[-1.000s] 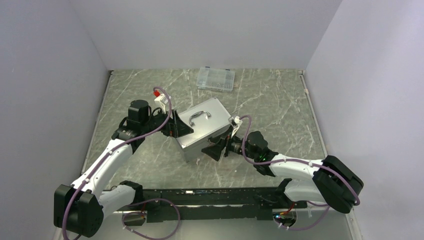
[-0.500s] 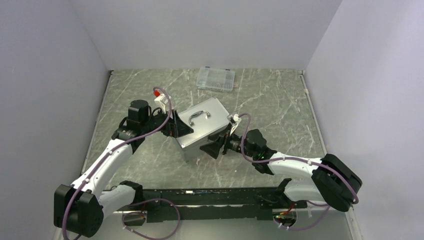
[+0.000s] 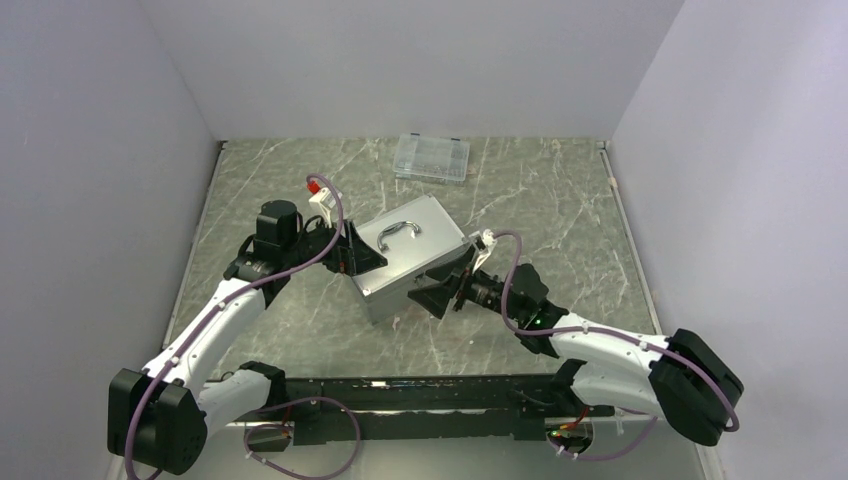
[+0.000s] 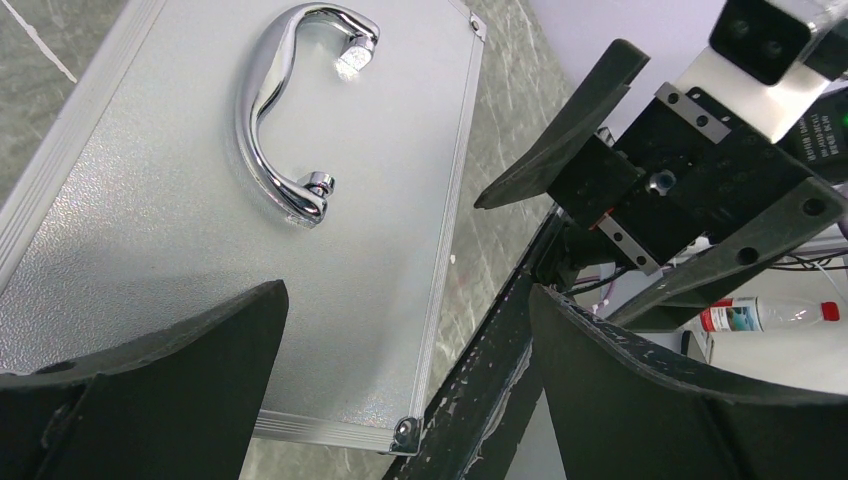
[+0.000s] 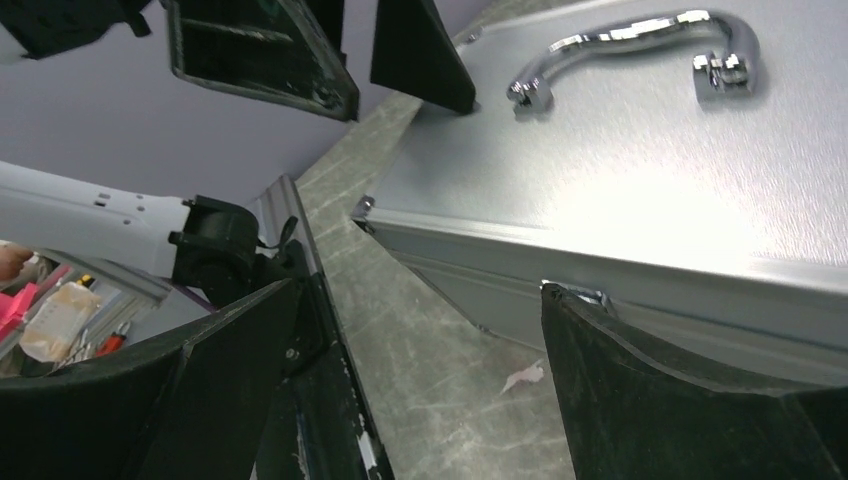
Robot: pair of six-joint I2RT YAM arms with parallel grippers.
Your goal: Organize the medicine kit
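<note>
The medicine kit (image 3: pixel 410 262) is a grey metal box with a curved silver handle (image 3: pixel 398 233), lying askew mid-table with its lid shut. My left gripper (image 3: pixel 360 255) is open at the kit's left end, its fingers straddling the lid's near corner (image 4: pixel 404 430). My right gripper (image 3: pixel 437 296) is open at the kit's front face, well above the table. In the right wrist view the kit (image 5: pixel 640 170) fills the upper right, and one finger (image 5: pixel 680 400) sits just below a shiny latch on the front. In the left wrist view the lid (image 4: pixel 180 230) and handle (image 4: pixel 290 110) show.
A flat clear plastic compartment case (image 3: pixel 431 157) lies at the back of the table. Pale walls close in the left, back and right sides. A black rail (image 3: pixel 420 385) runs along the near edge by the arm bases.
My right arm has shifted slightly, with its gripper rising a little along the kit's front. The left arm and the kit have stayed put.
</note>
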